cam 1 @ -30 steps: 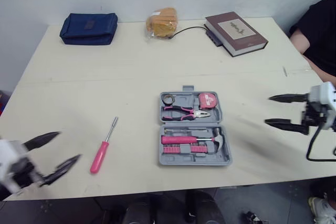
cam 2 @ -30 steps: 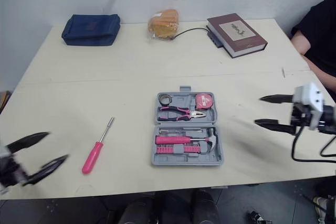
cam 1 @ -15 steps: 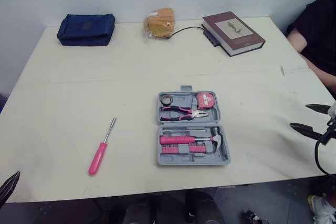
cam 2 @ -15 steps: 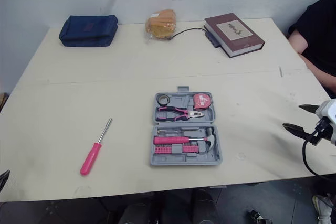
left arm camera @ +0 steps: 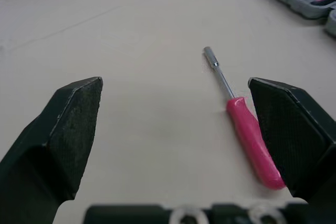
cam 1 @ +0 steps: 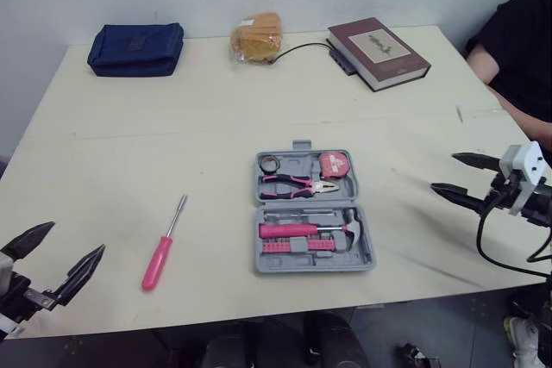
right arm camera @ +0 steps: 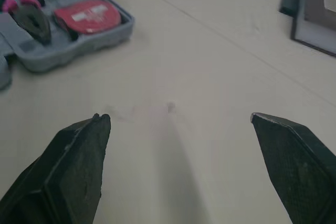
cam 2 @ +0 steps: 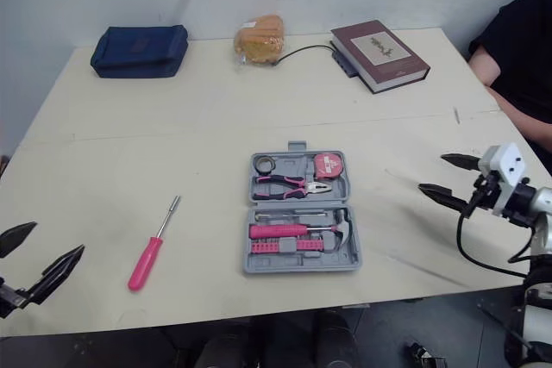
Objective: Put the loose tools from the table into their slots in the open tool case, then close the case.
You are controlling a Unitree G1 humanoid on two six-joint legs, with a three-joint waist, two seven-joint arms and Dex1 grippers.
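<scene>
Open tool case (cam 1: 313,213), one tool loose
Pliers (cam 1: 300,183), tape measure (cam 1: 335,164) and hammer (cam 1: 352,225) sit inside; pink screwdriver (cam 1: 163,245) lies left on the table (cam 1: 216,109). Left claw (cam 1: 73,240) and right claw (cam 1: 446,172) both spread wide, empty.

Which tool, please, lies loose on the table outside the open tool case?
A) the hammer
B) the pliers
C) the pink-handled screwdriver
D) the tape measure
C: the pink-handled screwdriver lies on the bare table, to the robot's left of the open tool case, while the pliers, tape measure and hammer sit in their slots.
</scene>
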